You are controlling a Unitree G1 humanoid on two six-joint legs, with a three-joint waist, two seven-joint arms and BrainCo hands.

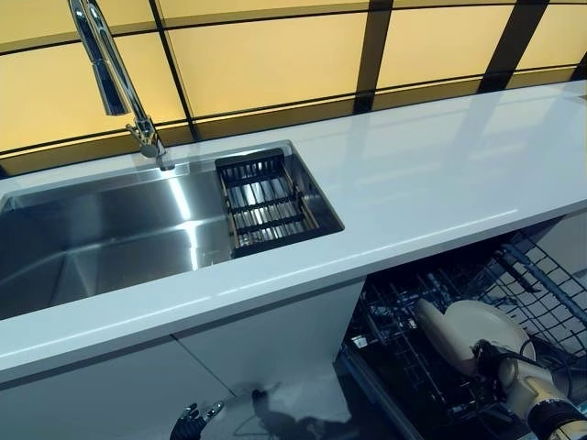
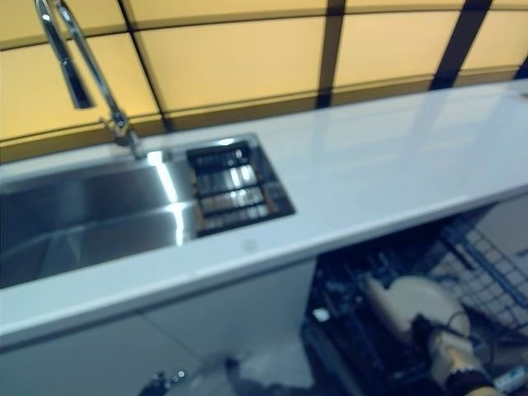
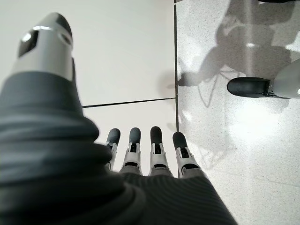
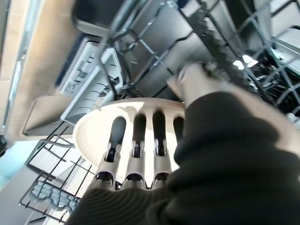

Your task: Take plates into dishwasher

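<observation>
A cream plate (image 1: 470,328) stands on edge in the open dishwasher's lower wire rack (image 1: 543,282), under the counter at the lower right. My right hand (image 1: 500,367) is starting to close at its near rim. In the right wrist view the fingers (image 4: 136,136) lie flat along the plate's face (image 4: 91,129) while the thumb (image 4: 194,79) stands apart, not yet pinching it. My left hand (image 1: 193,423) hangs low in front of the white cabinet doors. Its fingers (image 3: 154,150) are straight and hold nothing.
A white counter (image 1: 440,174) runs across, its front edge overhanging the dishwasher. At the left, a steel sink (image 1: 110,229) holds a dark wire drainer basket (image 1: 264,202) below a tall faucet (image 1: 115,73). Rack wires (image 4: 140,42) crowd close around the plate.
</observation>
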